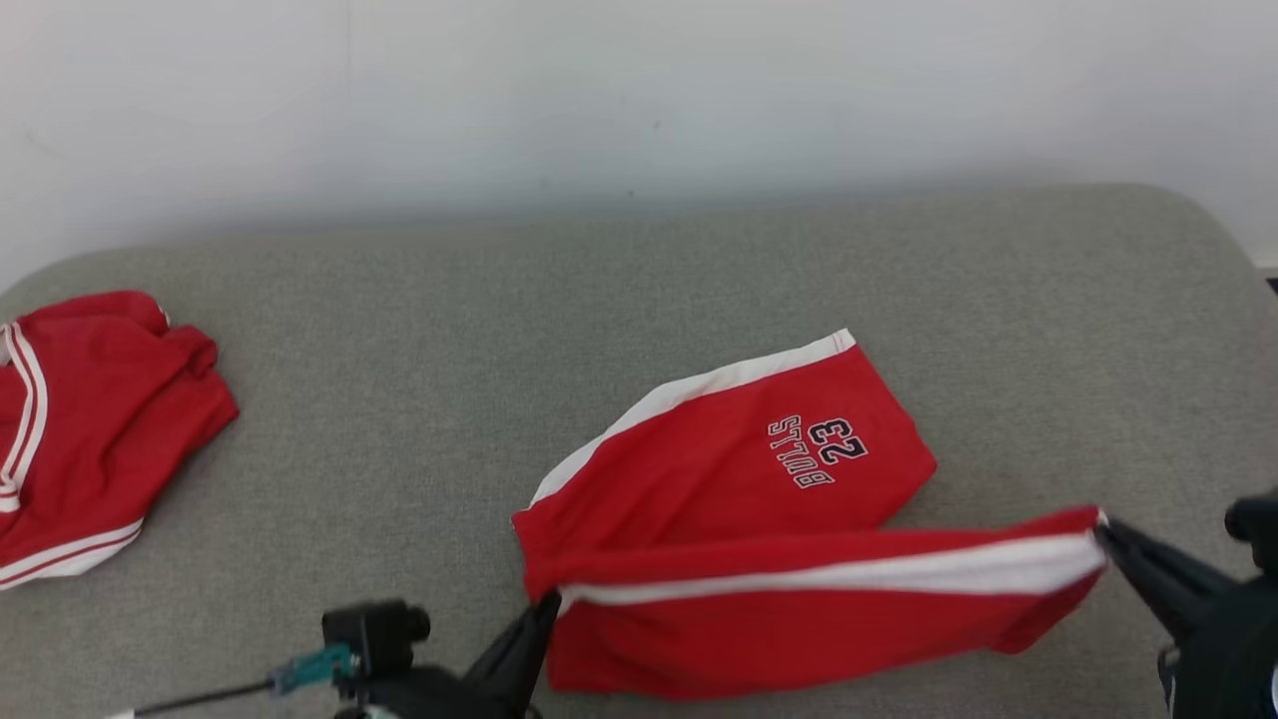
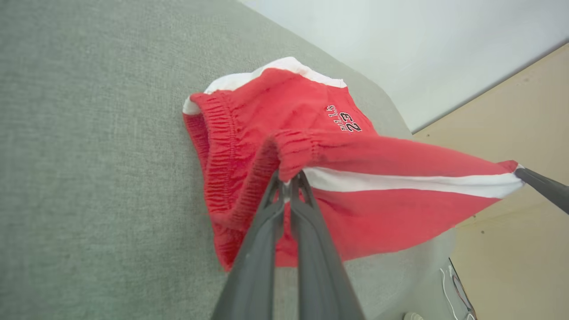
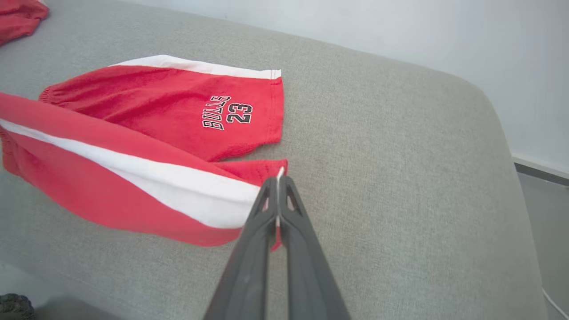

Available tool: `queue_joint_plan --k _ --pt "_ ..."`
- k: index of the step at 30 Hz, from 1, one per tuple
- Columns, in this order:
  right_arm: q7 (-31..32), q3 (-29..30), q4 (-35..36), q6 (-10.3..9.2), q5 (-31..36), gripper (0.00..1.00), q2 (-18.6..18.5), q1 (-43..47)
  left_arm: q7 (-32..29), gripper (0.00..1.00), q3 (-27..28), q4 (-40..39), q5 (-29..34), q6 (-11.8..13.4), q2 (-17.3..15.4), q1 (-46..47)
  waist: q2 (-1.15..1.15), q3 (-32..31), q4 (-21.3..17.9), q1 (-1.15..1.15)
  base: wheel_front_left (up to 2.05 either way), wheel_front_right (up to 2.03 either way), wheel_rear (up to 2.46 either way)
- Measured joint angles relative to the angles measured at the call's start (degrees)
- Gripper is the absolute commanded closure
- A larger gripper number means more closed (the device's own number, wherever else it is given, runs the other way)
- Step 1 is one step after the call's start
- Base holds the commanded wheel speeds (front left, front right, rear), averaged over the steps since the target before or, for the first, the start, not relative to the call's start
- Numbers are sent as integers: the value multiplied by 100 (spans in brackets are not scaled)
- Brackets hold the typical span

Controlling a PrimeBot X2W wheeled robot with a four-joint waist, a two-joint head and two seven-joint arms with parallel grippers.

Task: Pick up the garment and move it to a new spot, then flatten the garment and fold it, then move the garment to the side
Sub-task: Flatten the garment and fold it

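The garment (image 1: 739,469) is a pair of red shorts with white side stripes and "BULLS 23" lettering, on the grey cushion. Its far leg lies flat; the near leg is lifted and stretched taut between both grippers. My left gripper (image 1: 547,601) is shut on the elastic waistband end, seen close in the left wrist view as gripper (image 2: 289,178) pinching the garment (image 2: 311,133). At the leg's hem corner, on the white stripe, my right gripper (image 1: 1102,527) is shut; the right wrist view shows the gripper (image 3: 279,180) clamping the garment (image 3: 178,115).
A second red garment with white trim (image 1: 80,429) lies crumpled at the cushion's left end. The grey cushion (image 1: 449,379) has bare fabric between the two garments and behind them. A white wall runs behind; the cushion's right edge curves down by my right arm.
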State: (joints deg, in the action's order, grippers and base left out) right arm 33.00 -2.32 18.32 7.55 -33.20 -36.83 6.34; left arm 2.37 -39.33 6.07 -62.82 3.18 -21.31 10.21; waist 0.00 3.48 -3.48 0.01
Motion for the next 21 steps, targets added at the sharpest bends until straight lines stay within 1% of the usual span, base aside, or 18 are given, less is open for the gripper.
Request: queue_joint_plan --k 3,9,13,21 --pt "-319 -350 -354 0 168 100 -142 -647 -74 100 42 116 45 144 197 430 0 157 72 0 0 0 0" --pt "-868 -994 -1240 0 382 100 -310 -1980 -231 100 21 475 257 337 486 1211 1 546 222 1 0 0 0" --pt "-1163 -1339 -1883 0 456 100 -320 -2741 -237 100 25 648 347 446 676 1592 1 823 336 1 0 0 0" --pt "-1706 -1925 -2861 0 495 100 -287 -3908 -101 100 46 861 444 542 982 2023 1 1333 612 1 0 0 0"
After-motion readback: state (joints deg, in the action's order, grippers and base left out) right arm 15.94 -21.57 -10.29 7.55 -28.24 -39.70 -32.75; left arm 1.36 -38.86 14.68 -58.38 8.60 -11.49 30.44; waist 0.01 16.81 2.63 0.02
